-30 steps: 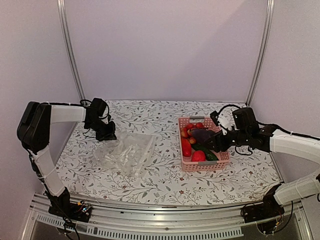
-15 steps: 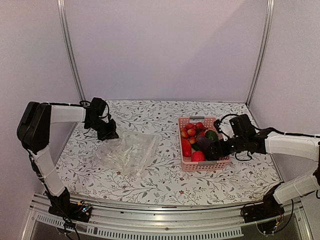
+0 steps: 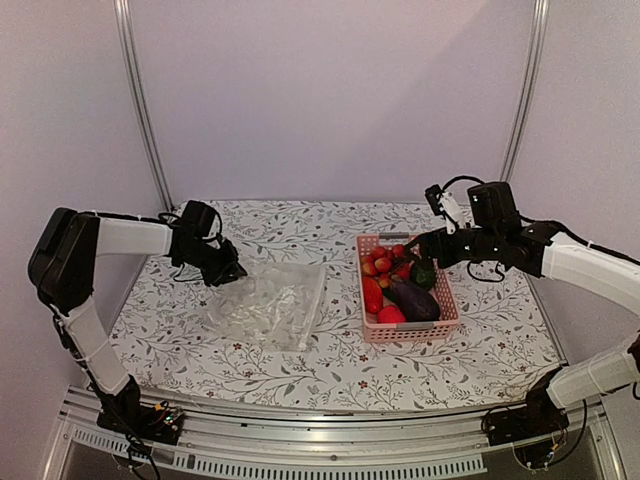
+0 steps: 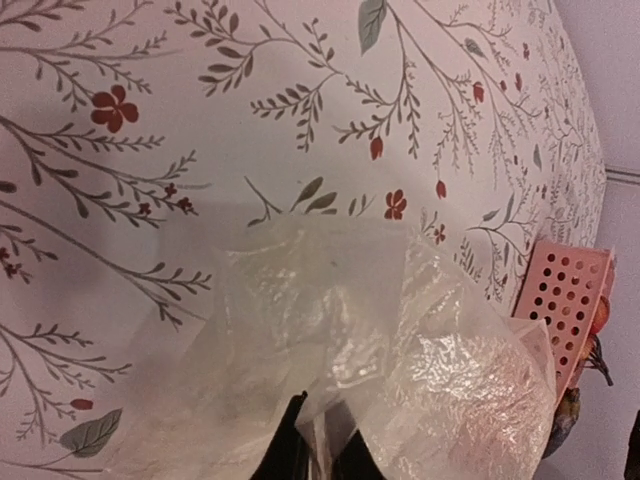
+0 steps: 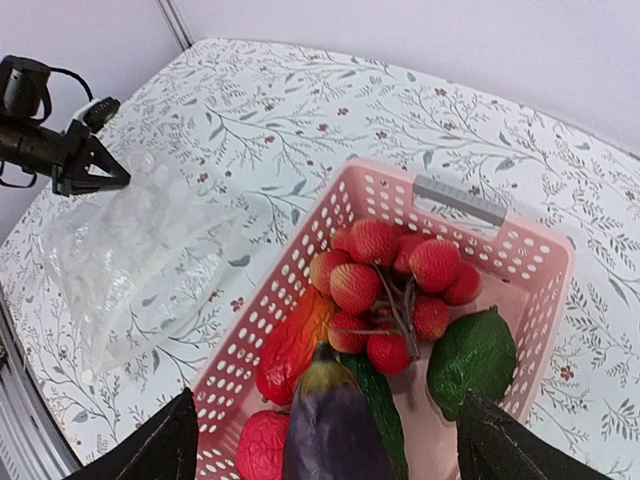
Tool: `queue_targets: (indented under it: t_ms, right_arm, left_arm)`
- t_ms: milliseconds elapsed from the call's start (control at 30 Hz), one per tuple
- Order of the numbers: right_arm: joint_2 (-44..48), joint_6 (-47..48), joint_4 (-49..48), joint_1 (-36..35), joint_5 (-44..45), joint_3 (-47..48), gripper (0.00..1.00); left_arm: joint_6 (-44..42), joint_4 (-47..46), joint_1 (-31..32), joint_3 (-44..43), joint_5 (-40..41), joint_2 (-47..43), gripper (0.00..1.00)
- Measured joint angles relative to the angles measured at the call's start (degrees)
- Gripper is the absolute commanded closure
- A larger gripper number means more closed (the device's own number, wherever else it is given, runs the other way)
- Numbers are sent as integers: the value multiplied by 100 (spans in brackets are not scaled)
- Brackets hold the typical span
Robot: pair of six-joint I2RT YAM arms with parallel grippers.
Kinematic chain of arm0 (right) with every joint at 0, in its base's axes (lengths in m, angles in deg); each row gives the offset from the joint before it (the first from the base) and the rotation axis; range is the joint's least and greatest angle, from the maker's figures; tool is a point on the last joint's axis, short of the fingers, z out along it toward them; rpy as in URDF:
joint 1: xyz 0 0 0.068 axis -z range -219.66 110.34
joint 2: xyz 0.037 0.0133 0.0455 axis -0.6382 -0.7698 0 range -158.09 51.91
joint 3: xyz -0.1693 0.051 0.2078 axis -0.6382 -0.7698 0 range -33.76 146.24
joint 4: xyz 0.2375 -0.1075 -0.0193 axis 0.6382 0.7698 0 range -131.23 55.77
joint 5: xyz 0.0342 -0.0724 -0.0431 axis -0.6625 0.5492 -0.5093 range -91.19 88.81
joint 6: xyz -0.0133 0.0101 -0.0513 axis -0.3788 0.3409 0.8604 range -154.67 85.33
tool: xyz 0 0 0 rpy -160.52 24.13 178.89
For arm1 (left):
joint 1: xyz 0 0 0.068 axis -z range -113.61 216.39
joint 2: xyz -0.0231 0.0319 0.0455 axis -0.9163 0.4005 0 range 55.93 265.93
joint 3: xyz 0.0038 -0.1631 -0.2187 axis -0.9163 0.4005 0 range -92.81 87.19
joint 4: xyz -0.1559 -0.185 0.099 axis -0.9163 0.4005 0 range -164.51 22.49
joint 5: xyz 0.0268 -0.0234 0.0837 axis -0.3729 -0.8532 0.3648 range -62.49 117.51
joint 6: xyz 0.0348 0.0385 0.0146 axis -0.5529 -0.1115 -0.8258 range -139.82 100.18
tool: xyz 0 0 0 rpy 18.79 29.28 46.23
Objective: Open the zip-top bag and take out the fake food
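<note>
The transparent crinkly zip-top bag (image 3: 270,305) lies flat and looks empty on the flowered table, left of centre. My left gripper (image 3: 232,272) is shut on the bag's far-left corner; in the left wrist view the fingertips (image 4: 318,455) pinch a fold of the bag (image 4: 420,350). The fake food lies in the pink basket (image 3: 410,333): a red berry cluster (image 5: 395,280), a purple eggplant (image 5: 335,425), a green avocado (image 5: 472,355), a cucumber (image 5: 385,410) and red pieces (image 5: 290,345). My right gripper (image 3: 425,250) hovers open and empty above the basket (image 5: 330,215).
Two metal frame posts (image 3: 140,100) stand at the back corners before the pale walls. A metal rail (image 3: 320,440) runs along the near table edge. The basket's corner (image 4: 565,300) shows at the right of the left wrist view.
The right gripper lowered the eggplant into the basket, let go and rose back open. The left gripper moved a little right, dragging the bag's corner with it.
</note>
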Motion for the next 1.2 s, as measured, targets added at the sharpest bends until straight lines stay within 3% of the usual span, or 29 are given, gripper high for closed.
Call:
queue_targets:
  t_ms: [233, 333, 600, 800, 1200]
  right_arm:
    - [-697, 92, 24, -409, -481, 1231, 19]
    - [-1250, 131, 63, -769, -728, 1801, 20]
    - [-2798, 210, 269, -1786, -1375, 3423, 21]
    - [-3991, 361, 385, -2315, -1788, 4358, 22]
    - [-5547, 553, 579, -2490, -2149, 4524, 25]
  left_arm:
    - [129, -4, 151, 17, 120, -435, 50]
    - [-9, 232, 155, 9, 282, -776, 42]
    - [-385, 719, 212, 120, 348, -1788, 43]
    - [-450, 686, 699, 752, -7, -1884, 45]
    - [-90, 133, 916, 1779, -170, -1513, 45]
